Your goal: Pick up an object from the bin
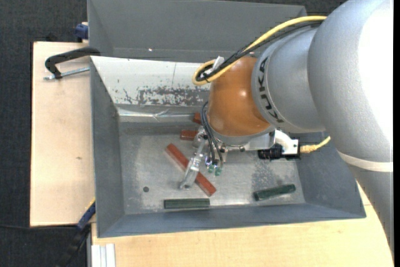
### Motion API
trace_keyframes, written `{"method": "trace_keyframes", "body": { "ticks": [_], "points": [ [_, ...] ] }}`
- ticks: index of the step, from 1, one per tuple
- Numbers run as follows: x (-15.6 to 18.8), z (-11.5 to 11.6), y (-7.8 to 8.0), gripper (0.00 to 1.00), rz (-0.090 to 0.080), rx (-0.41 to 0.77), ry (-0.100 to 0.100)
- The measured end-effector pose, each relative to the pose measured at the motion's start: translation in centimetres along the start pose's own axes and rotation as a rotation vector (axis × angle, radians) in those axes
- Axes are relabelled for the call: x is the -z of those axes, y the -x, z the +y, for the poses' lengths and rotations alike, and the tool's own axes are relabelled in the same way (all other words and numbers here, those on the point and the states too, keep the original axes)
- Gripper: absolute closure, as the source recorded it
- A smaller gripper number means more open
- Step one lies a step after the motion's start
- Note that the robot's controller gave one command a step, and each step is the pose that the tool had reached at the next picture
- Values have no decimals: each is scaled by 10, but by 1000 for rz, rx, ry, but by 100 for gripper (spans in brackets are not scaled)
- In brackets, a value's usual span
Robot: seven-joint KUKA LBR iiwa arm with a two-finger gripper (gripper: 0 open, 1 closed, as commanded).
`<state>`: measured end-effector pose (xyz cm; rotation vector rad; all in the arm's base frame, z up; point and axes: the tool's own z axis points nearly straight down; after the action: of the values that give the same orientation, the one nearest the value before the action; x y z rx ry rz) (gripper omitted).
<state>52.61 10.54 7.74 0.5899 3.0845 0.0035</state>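
Note:
My gripper (187, 182) reaches down to the bin floor left of the middle. It crosses a long red stick (176, 156) that lies slanted there, with its lower end (206, 186) showing on the gripper's right. A dark green bar (186, 203) lies flat just below, along the front wall. A short red-brown piece (187, 134) lies a little behind the gripper.
A second dark green bar (274, 192) lies at the front right of the floor. Another small red piece (197, 117) sits near the back wall, partly under the arm's orange cover. A small dark dot (145, 190) marks the floor at the left. The arm covers the bin's right side.

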Motion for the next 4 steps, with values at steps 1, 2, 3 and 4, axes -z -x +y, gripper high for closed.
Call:
{"method": "trace_keyframes", "body": {
  "ticks": [1,2,3,4],
  "points": [
    [-7,2,-17,100,2,51,-1],
    [-7,2,-17,100,2,52,-1],
    [-4,2,-18,100,3,52,-2],
    [6,2,-18,100,1,51,-1]
  ]
}}
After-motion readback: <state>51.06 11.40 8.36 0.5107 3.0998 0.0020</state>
